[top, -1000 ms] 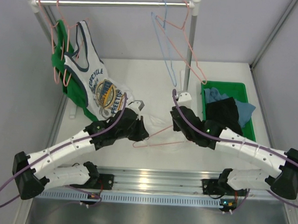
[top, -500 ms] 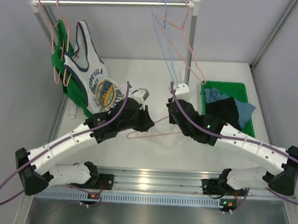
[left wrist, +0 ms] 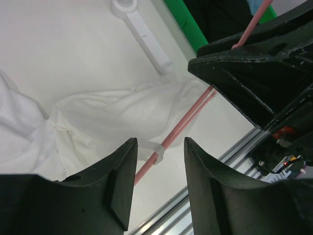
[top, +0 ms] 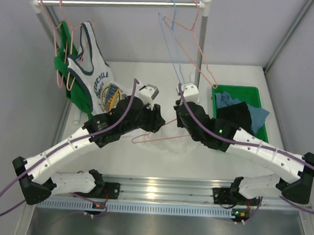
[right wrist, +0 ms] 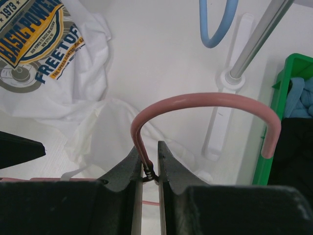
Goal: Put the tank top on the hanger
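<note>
**Right gripper pinches the hanger's neck; left gripper gapes over wire and cloth**

The right gripper (right wrist: 148,151) is closed narrow on the twisted neck of the pink hanger (right wrist: 205,94). The hook arches up and over, away from the fingers. Facing it from the left, the left gripper (left wrist: 160,147) stands wide apart, pinching nothing. One pink hanger wire and a thin white strip of cloth cross the gap between its fingers.

Just beyond that gap the white tank top (left wrist: 107,115) lies crumpled on the table (top: 144,164), spreading under the hanger and out past the left gripper's left finger. Farther out, past the cloth, sits the rack's white foot (left wrist: 144,34). The rack's upright pole (right wrist: 261,36) rises ahead of the right gripper, with a blue hanger (right wrist: 215,22) dangling beside it.

To the right gripper's right, the green bin (top: 237,90) closes off that side. To the left gripper's left hangs the graphic tank top (top: 103,88). Behind both, bare table runs back to the aluminium rail (top: 158,188).

Both arms reach forward and bend inward, so the wrists nearly meet at mid-table.
</note>
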`<state>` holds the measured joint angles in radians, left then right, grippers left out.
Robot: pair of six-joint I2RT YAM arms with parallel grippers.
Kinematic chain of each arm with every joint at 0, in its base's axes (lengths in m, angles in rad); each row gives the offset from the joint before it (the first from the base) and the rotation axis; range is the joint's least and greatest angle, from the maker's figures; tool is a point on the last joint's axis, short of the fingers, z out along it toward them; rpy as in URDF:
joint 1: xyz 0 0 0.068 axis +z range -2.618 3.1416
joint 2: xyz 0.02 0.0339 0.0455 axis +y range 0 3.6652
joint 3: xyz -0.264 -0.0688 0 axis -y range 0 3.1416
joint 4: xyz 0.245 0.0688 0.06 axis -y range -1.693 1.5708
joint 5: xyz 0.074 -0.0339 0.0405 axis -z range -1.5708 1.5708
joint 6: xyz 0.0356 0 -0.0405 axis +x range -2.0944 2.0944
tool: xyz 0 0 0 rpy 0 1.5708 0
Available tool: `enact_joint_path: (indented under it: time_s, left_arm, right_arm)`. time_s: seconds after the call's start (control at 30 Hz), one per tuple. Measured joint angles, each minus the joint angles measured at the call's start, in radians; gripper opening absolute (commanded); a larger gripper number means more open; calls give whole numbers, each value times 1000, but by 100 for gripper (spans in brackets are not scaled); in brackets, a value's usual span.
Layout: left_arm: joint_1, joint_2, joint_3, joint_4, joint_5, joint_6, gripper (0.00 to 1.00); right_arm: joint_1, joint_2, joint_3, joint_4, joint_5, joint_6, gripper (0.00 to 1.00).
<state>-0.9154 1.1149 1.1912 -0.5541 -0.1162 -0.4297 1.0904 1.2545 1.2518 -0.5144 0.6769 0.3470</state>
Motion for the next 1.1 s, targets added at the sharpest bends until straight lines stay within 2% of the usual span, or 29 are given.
enact_joint_path:
  time_s: [0.2, 0.33, 0.5, 0.67, 1.1]
  left_arm:
    - [5, -33, -11, -31, 2, 92, 53]
    - [10, -86, -80, -23, 56, 139, 54]
    - [11, -103, -191, 47, 151, 172, 54]
    - [11, -103, -264, 141, 189, 187, 54]
    - [11, -102, -272, 216, 171, 247, 54]
  right_arm:
    - [0, 0, 0, -5, -2, -5, 0]
    - [0, 0, 0, -6, -8, -6, 0]
    - [0, 0, 0, -7, -18, -6, 0]
    - [0, -1, 0, -19, -26, -8, 0]
    - [0, -14, 0, -26, -46, -6, 0]
